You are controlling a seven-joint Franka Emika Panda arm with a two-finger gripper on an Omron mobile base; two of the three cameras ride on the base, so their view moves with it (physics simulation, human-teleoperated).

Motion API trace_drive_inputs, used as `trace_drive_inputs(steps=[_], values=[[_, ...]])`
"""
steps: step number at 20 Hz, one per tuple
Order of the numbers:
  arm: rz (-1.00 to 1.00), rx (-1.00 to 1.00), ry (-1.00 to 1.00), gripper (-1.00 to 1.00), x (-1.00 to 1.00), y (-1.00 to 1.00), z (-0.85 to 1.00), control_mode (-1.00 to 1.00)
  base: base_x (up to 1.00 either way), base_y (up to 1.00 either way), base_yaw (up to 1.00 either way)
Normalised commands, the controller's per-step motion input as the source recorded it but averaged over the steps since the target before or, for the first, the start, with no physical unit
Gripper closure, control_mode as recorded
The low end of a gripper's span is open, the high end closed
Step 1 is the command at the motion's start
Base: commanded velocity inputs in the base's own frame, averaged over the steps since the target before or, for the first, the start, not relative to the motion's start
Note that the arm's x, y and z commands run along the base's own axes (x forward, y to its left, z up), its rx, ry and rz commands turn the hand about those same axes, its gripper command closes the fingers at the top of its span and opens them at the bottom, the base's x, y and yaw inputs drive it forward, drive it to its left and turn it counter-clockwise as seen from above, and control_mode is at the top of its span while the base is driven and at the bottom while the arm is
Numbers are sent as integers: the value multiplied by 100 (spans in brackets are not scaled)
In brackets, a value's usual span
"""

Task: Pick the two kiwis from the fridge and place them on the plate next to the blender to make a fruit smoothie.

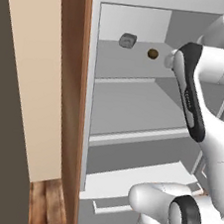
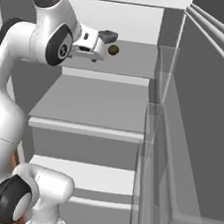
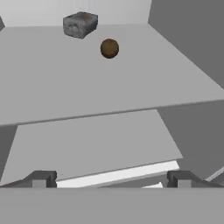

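Pale grey shelves fill the open fridge (image 1: pixel 134 107) ahead of me, stacked one above the other, with a white drawer front at the bottom and clear door bins running down the right side in the right base view. On the top shelf a kiwi (image 1: pixel 152 54) sits toward the back, small, brown and round. Just to its left, a little farther back, lies a grey angular lump (image 1: pixel 127 40), apart from the fruit. My tool (image 3: pixel 111 178) is raised to the level of that top shelf, pointing in toward the back wall. Its two dark fingertips (image 3: pixel 41 178) stand wide apart with nothing between them, so it is open and holding nothing. In the hand view the kiwi lies well ahead of the fingertips, beyond the shelf's front edge. A brown wooden panel (image 1: pixel 67 103) stands at the fridge's left side.
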Motion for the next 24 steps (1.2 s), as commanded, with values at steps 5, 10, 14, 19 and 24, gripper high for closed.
trace_drive_inputs(steps=[5,10,14,19,24], values=[[0,9,0,-100,100,0,-2,-100,0,0,0],[0,5,1,-100,100,0,-28,-100,0,0,0],[0,1,0,-100,100,5,-31,-100,0,0,0],[0,0,0,-100,95,1,-17,-100,0,0,0],[0,0,3,-100,56,-1,-1,-100,0,0,0]])
